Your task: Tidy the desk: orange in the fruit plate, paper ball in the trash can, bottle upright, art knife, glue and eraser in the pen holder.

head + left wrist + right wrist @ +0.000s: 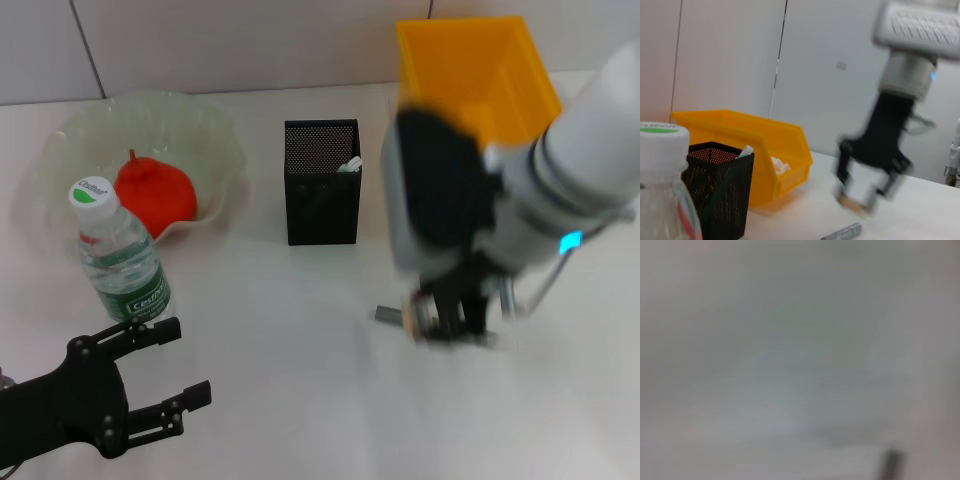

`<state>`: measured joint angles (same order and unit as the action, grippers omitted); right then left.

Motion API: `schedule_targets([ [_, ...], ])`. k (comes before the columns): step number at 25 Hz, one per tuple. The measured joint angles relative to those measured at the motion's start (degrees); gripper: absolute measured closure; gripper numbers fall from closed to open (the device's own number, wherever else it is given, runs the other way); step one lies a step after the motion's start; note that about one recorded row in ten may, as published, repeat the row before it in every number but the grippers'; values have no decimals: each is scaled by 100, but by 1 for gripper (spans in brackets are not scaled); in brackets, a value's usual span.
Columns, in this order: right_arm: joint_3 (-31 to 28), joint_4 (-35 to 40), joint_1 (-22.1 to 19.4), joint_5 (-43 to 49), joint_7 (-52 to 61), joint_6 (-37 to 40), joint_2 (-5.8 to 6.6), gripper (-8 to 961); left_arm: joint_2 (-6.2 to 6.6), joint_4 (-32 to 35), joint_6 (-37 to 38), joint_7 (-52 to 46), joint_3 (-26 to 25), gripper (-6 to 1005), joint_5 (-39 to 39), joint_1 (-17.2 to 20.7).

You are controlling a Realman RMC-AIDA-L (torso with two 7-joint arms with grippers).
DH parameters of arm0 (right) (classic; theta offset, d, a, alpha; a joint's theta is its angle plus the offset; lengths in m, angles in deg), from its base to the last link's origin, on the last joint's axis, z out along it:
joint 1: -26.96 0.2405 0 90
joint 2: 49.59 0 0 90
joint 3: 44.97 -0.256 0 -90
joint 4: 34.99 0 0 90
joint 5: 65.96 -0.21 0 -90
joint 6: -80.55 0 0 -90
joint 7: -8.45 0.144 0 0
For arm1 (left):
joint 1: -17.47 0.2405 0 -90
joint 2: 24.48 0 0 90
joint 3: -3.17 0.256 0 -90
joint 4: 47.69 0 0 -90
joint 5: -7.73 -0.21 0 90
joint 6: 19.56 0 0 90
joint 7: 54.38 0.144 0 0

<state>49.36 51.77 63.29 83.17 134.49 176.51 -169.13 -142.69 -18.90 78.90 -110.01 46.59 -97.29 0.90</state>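
right end effector (pixel 455 325) hangs partly closed, holding something, art knife (pixel 842 233) on the desk beneath.

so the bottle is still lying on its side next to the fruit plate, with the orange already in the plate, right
Not quite. The bottle is standing upright, cap up, beside the fruit plate, not lying on its side; the head view shows this. The orange is indeed in the plate.

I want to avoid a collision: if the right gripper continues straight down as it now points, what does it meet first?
Probably the grey art knife lying on the table just below the right gripper; exact alignment is unclear.
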Motion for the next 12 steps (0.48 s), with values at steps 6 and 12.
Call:
schedule_targets([
  [6, -1019, 441, 370, 177, 618, -708, 22, 543, -7, 3, 40, 28, 1, 197, 0, -40],
  [12, -1028, -253, 919, 652, 1246, -1448, 9, 540, -7, 4, 43, 40, 9, 197, -10, -81],
])
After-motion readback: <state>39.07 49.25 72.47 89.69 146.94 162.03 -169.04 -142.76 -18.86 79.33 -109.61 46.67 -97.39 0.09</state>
